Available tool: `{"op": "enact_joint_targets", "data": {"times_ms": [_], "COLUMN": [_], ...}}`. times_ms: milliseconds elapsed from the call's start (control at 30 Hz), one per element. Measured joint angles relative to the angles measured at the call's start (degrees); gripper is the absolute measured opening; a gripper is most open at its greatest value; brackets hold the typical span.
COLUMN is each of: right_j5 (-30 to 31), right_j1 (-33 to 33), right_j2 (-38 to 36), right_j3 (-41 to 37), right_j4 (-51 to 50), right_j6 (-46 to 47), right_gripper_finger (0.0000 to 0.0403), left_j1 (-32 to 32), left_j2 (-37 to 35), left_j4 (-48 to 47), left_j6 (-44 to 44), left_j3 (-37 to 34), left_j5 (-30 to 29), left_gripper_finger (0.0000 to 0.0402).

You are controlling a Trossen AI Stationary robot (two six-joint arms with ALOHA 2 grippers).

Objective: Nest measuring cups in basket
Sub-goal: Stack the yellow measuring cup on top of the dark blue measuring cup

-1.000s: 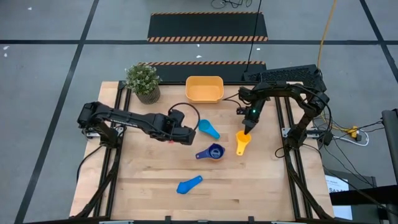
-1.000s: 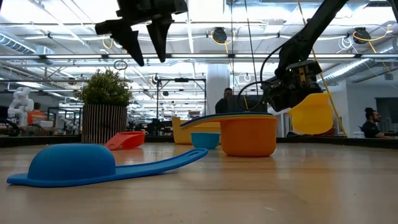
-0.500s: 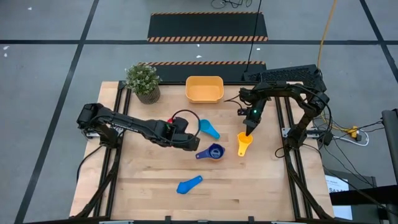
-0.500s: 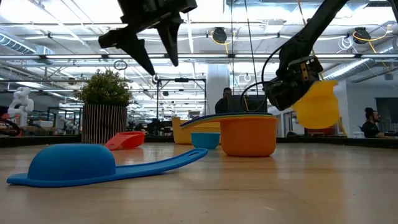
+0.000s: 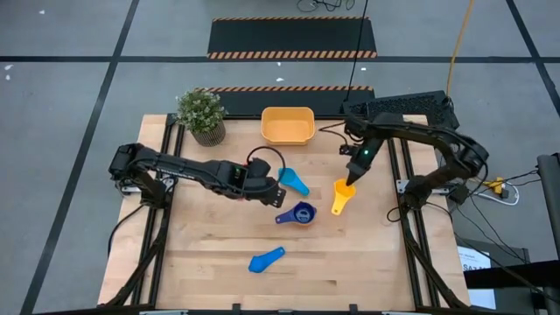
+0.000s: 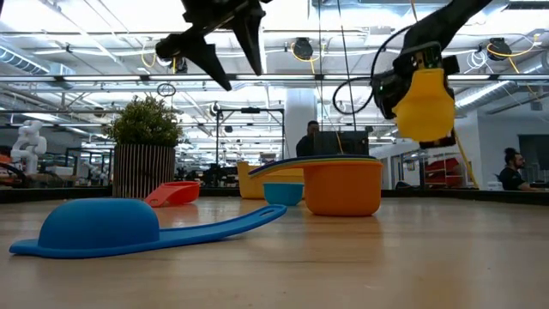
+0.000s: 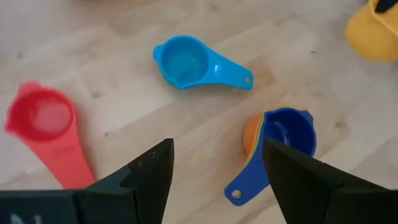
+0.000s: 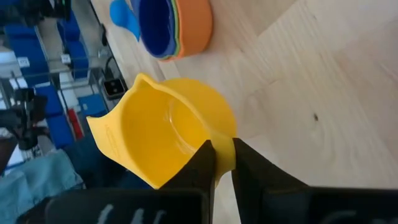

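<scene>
Wooden table (image 5: 367, 262), basket (image 5: 288, 125), plant (image 5: 202, 115), measuring cups (image 5: 297, 213)

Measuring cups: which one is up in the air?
The yellow cup, held off the table by the right gripper. The other cups sit on the wood.

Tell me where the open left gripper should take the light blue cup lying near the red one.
Grip the light blue measuring cup by its flat handle, from above. It sits upright, handle raised off the table and clear of the red cup; left gripper hovers open overhead.
</scene>
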Motion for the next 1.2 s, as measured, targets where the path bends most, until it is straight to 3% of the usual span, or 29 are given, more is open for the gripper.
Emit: {"op": "enact_joint_targets", "data": {"times_ms": [333,667,900,1200], "right_j5": [0.7,10.3,20.3,31.9], "right_j1": [0.0,3.0,10.2,18.9], "right_j2": [-10.9,-19.3,-24.4,-25.5], "right_j3": [0.0,0.0,0.0,0.0], "right_j4": [9.9,18.3,23.9,29.4], "right_j6": [19.8,39.2,52.9,63.1], "right_gripper_finger": [0.0022,0.0022,0.0022,0.0022], "left_j1": [2.6,3.1,3.0,2.4], "left_j2": [0.0,-0.1,-0.1,-0.1], "left_j4": [0.1,-0.2,-0.5,0.1], "left_j6": [17.3,33.7,40.9,49.9], "left_j3": [4.6,11.8,15.4,18.4], "left_j5": [0.1,0.1,0.4,0.3], "left_gripper_finger": [0.0243,0.0243,0.0243,0.0256]}}
